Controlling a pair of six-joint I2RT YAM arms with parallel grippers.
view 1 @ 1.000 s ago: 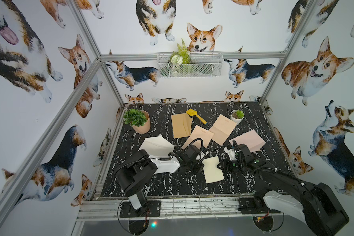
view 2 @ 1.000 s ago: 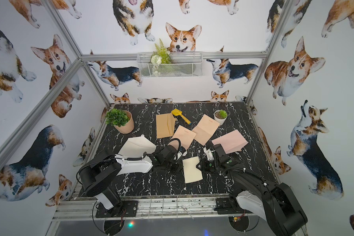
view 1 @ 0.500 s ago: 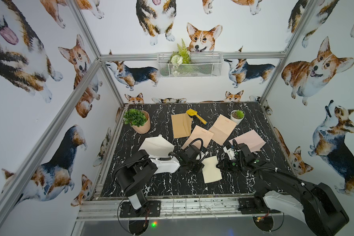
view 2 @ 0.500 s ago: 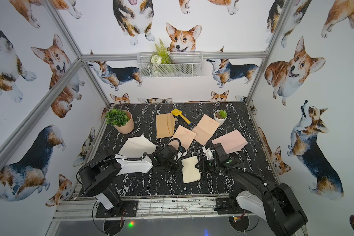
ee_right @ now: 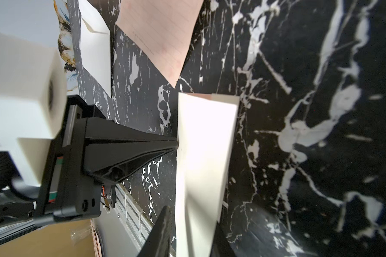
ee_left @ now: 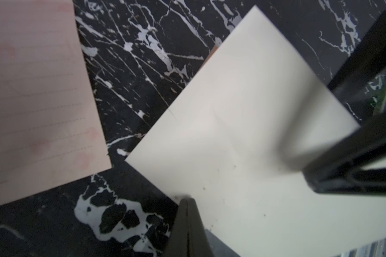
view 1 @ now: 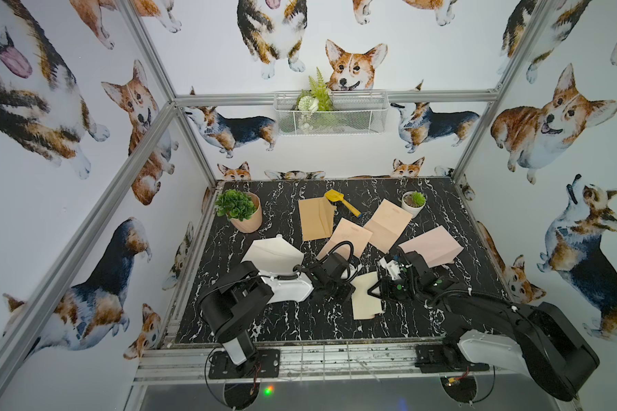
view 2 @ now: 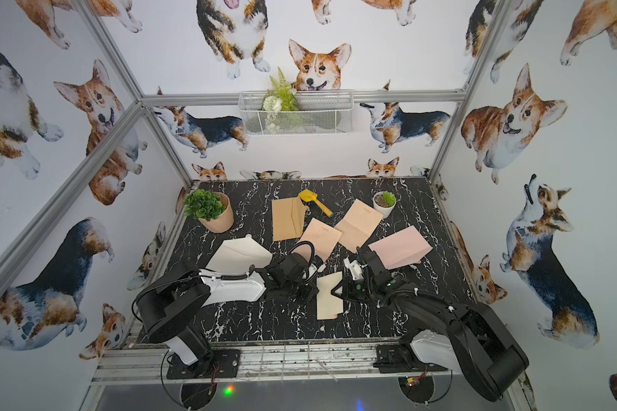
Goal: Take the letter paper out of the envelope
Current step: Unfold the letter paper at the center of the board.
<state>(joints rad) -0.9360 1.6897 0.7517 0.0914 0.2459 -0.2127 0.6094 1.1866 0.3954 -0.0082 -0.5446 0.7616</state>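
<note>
At the near middle of the table point(view 1: 293, 327), both top views show the cream envelope point(view 1: 366, 302) between the grippers; the right gripper point(view 1: 375, 292) has edged left onto it. Left wrist: the left gripper point(ee_left: 186, 201), pressed together, touches its left edge. Right wrist: jaws apart astride it, and I cannot tell whether they pinch it; letter paper point(ee_right: 203, 96) peeks from its far end.

Your left arm point(view 1: 285, 289) lies low, stretched from its near-left base toward the right, with the wrist close above the surface. Your left gripper point(ee_left: 185, 201) is closed tight, and its tips touch the left edge of the envelope point(view 1: 366, 300). Your right arm point(view 1: 478, 309) comes in low from the near-right base and points left, so the two grippers face each other. Your right gripper point(ee_right: 194, 222) has its jaws part way apart, straddling the envelope's right edge.
</note>
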